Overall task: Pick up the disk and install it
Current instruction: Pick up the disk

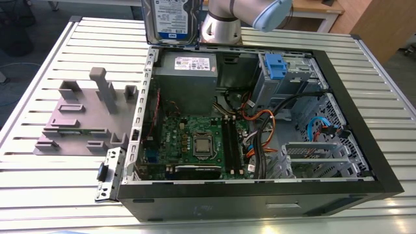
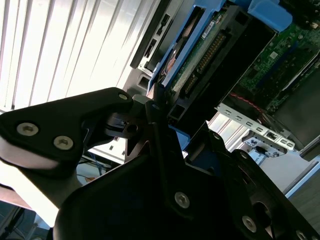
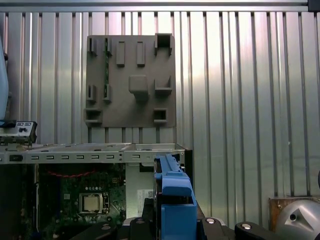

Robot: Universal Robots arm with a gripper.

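Pick-up half looks done, by the way things sit: the disk (image 1: 170, 22) is pinched between the fingers (image 2: 157, 130) of the gripper (image 2: 167, 112) and held on edge up in the air, label turned toward the exterior view. Under the fingers, the back rim of the open computer case (image 1: 338, 97) and the slatted table (image 1: 39, 195) can be made out. The grey slotted holder (image 1: 78, 117) is parked well apart from them, off to one side on the table. The install half isn't done yet. The drive bay (image 1: 295, 73) with its blue bracket (image 1: 275, 66) lies down inside the case, well apart from the fingers, and no disk is seated there as far as can be told. Now the annoying bits. In the exterior view the top of the disk is cut off by the picture edge, and the grip itself is hidden behind the disk and the arm (image 1: 224, 22). In the second wrist view a good part of the disk is covered by the dark gripper body, so how deep the fingers bite can't be judged. In the first wrist view a blue rail of the disk pokes out past the fingers and the metal body is hidden behind it.
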